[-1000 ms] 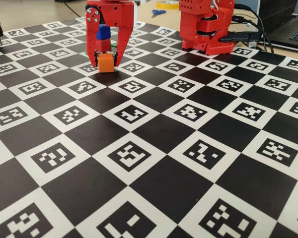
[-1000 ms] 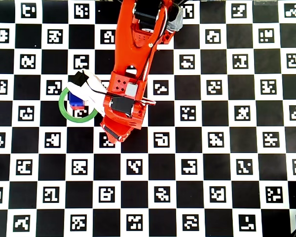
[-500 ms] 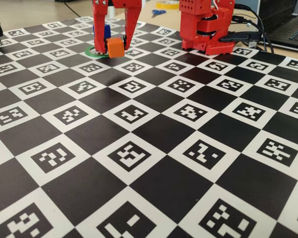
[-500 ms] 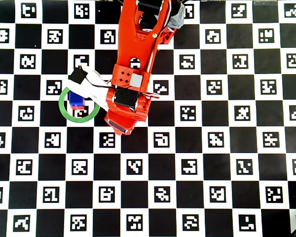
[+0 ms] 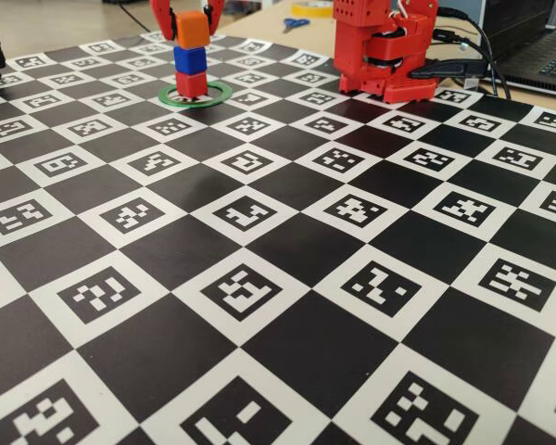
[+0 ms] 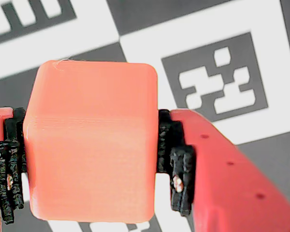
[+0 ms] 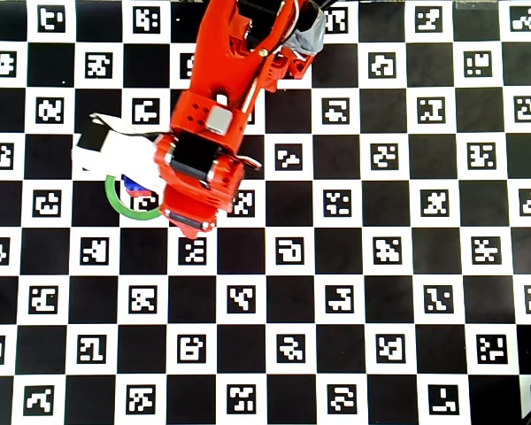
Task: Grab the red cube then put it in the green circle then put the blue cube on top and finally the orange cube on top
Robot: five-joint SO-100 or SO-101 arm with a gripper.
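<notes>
The orange cube (image 5: 191, 29) looks like the top of a three-cube column in the fixed view, but is held in the air off to the side of the blue cube (image 5: 190, 59), which rests on the red cube (image 5: 191, 83). The red cube stands inside the green circle (image 5: 219, 93), which lies flat on the checkered marker mat (image 5: 287, 250) at its far left. The gripper (image 5: 188, 13) comes down from the top edge there, one red finger on each side of the orange cube. In the wrist view the orange cube (image 6: 89, 140) fills the middle of the picture, and the black pads (image 6: 174, 159) of the gripper (image 6: 89, 159) press against its left and right faces, so the cube is clamped. From overhead, the arm (image 7: 217, 106) covers most of the stack; only part of the green circle (image 7: 115, 200) and a corner of the blue cube (image 7: 134, 186) show beside it.
</notes>
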